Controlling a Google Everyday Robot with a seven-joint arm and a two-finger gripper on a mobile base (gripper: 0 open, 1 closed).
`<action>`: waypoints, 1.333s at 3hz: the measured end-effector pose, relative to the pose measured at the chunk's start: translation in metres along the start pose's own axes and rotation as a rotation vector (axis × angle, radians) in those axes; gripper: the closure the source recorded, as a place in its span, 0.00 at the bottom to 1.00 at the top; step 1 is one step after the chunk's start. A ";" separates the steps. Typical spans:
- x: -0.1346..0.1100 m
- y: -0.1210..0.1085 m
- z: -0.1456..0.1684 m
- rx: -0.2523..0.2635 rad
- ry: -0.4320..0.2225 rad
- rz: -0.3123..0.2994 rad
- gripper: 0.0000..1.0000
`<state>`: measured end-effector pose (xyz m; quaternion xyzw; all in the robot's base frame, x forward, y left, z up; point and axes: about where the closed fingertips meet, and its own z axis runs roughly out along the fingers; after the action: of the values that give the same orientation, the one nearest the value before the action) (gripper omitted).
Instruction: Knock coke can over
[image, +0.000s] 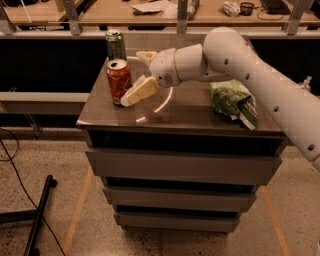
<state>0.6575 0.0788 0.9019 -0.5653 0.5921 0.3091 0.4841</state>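
Note:
The coke can (118, 80), red-orange with a silver top, stands upright at the left of the cabinet top (185, 117). My gripper (134, 80) is right beside it on its right, open and holding nothing. The lower cream finger (140, 91) points down-left and its tip reaches the can's lower right side. The other finger (146, 55) sticks out behind, near the can's top. The white arm (235, 60) comes in from the right.
A green can (115, 44) stands upright just behind the coke can at the back left corner. A green snack bag (233, 101) lies on the right side of the top. The cabinet has drawers below. A wooden shelf runs behind it.

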 end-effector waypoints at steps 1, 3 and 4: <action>0.013 0.000 0.019 -0.023 -0.030 0.042 0.00; 0.013 -0.002 0.037 -0.046 -0.041 0.018 0.15; 0.012 -0.002 0.043 -0.054 -0.044 0.013 0.38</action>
<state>0.6703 0.1129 0.8763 -0.5675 0.5761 0.3405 0.4797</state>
